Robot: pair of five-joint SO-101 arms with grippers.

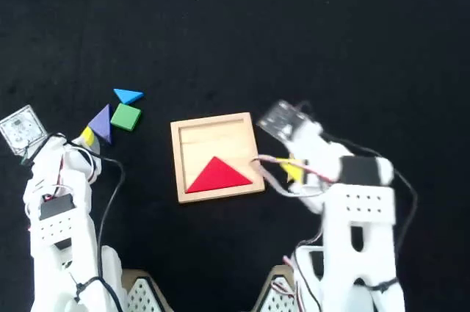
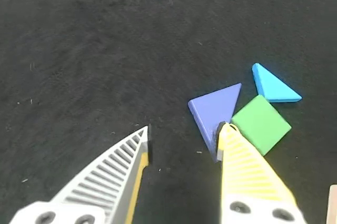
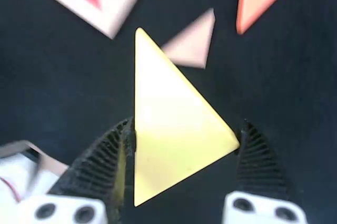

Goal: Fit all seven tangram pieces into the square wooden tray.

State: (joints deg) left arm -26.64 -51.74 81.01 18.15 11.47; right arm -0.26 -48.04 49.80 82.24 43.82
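While right gripper [image 3: 184, 129] is clamping the yellow triangle [image 3: 163, 103] just right of the centre-frame tray [image 1: 176, 158] | left gripper [image 2: 186, 128] is hanging, fingers apart, at frame left | judging: align its leg with red triangle [image 1: 217, 175], then lower flat.

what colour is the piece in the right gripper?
Yellow: the right gripper holds a yellow triangle. Clearest in the right wrist view.

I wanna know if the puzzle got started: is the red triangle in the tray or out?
In. The red triangle lies flat inside the wooden tray, within its raised rim, with bare wood beside it.
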